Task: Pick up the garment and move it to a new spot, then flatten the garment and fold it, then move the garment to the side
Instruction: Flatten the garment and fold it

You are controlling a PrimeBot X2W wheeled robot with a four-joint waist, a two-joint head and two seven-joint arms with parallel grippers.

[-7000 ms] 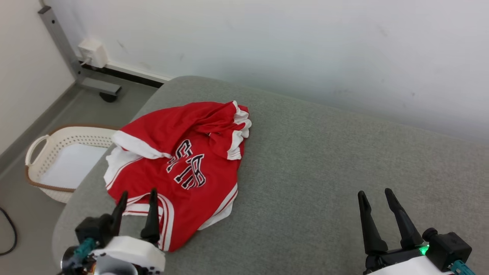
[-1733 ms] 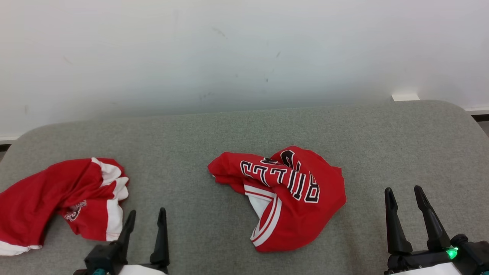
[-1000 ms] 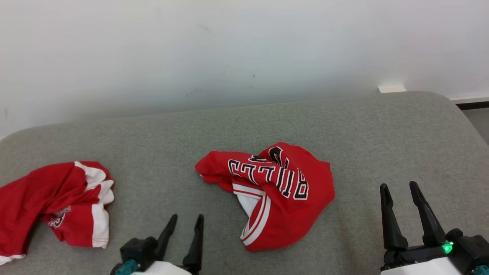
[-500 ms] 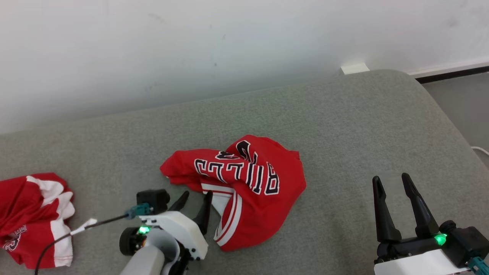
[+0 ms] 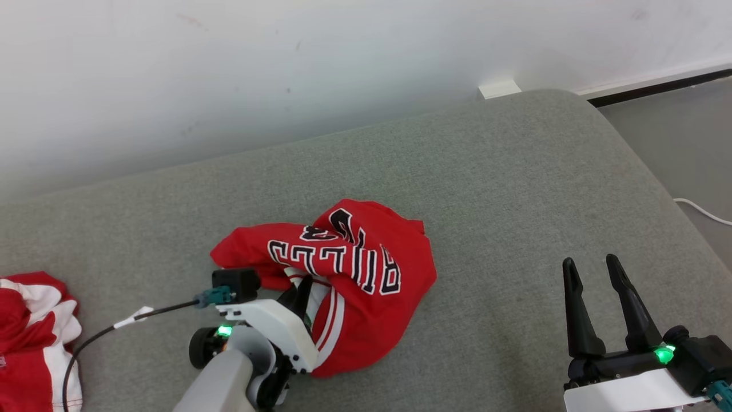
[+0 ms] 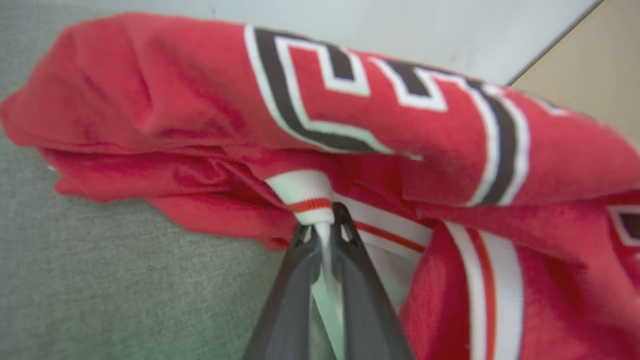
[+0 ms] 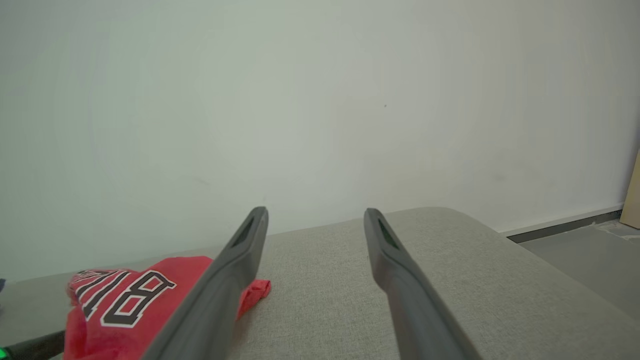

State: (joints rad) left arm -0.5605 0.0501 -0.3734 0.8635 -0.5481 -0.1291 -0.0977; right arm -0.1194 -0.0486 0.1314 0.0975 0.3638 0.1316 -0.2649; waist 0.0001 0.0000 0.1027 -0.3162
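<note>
A crumpled red garment [image 5: 366, 269] with black-and-white lettering lies in the middle of the grey padded surface [image 5: 514, 171]. My left gripper [image 5: 304, 293] reaches into its near-left edge; in the left wrist view the left gripper [image 6: 322, 229] is shut on a white, red-striped trim of the garment [image 6: 200, 100]. My right gripper [image 5: 592, 269] stands open above the surface at the lower right, well apart from the cloth. In the right wrist view the right gripper [image 7: 315, 215] holds nothing, and the garment [image 7: 125, 295] lies to its lower left.
A second red and white garment [image 5: 31, 326] lies at the left edge. The surface's rounded right end drops to a grey floor with a white cable [image 5: 703, 213]. A pale wall [image 5: 286, 68] runs close behind.
The camera has swung right. My left arm reached forward to the garment's near edge and its fingers, open half a second ago, closed on the white trim. The right gripper stayed open.
</note>
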